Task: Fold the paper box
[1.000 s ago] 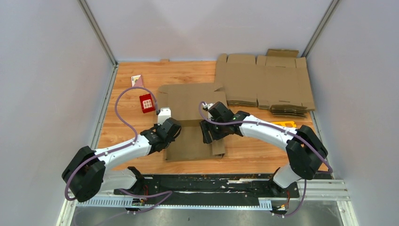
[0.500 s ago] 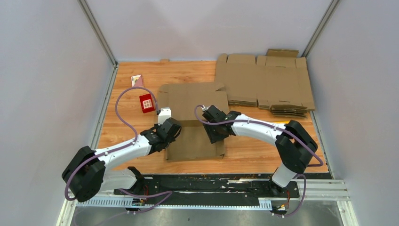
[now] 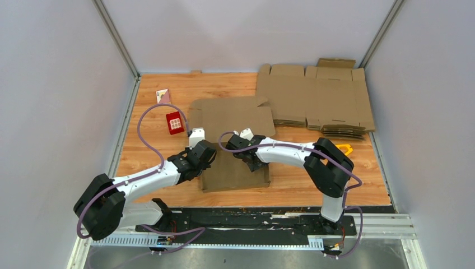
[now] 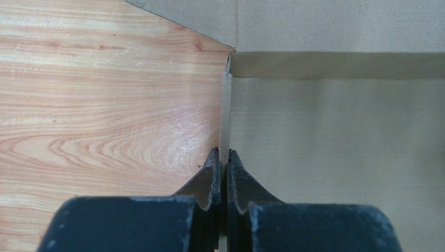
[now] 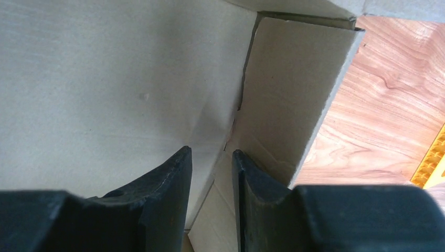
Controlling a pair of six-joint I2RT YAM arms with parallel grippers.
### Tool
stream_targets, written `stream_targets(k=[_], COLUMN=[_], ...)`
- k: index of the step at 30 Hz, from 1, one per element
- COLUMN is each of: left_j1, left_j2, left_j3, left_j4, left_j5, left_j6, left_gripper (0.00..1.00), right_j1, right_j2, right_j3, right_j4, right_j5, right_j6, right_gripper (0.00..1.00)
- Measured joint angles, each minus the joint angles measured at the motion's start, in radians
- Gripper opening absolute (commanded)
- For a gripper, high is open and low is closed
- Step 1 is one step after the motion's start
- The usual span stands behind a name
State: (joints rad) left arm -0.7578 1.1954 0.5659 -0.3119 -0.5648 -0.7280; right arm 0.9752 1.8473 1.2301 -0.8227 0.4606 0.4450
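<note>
The paper box (image 3: 229,117) is a brown die-cut cardboard sheet lying mid-table, its near panel between my two arms. My left gripper (image 3: 204,158) is shut on the thin upright left side flap; in the left wrist view (image 4: 222,153) the flap's edge runs between the closed tips, with the box floor (image 4: 336,147) to the right. My right gripper (image 3: 253,161) is over the near panel's right part. In the right wrist view (image 5: 211,151) its jaws stand a little apart over the crease between the floor (image 5: 105,79) and a raised right flap (image 5: 294,94), clamping nothing I can see.
A pile of flat cardboard sheets (image 3: 316,101) lies at the back right. A small red box (image 3: 175,123) and a small card (image 3: 162,96) lie left of the paper box. A yellow object (image 3: 343,148) lies to the right, also in the right wrist view (image 5: 433,163). Grey walls enclose the table.
My right gripper has turned and come down over the near panel, and the right flap now stands up. The left gripper has not moved.
</note>
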Motion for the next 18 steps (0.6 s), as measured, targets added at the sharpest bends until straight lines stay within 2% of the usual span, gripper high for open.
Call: stream_targets(k=[4, 12, 18], left_j1=[0.000, 0.000, 0.000], left_j2=[0.000, 0.000, 0.000], left_j3=[0.000, 0.000, 0.000], left_j4=[0.002, 0.004, 0.021], left_j5=[0.003, 0.003, 0.003], left_j6=[-0.003, -0.008, -0.019], left_gripper=[0.00, 0.00, 0.00], right_j1=[-0.001, 0.006, 0.033], right_j2=[0.027, 0.051, 0.156], right_j3=[0.000, 0.019, 0.127], right_j4=[0.002, -0.026, -0.156], right_j5=[0.029, 0.118, 0.268], right_j6=[0.009, 0.049, 0.132], right_gripper=[0.00, 0.01, 0.00])
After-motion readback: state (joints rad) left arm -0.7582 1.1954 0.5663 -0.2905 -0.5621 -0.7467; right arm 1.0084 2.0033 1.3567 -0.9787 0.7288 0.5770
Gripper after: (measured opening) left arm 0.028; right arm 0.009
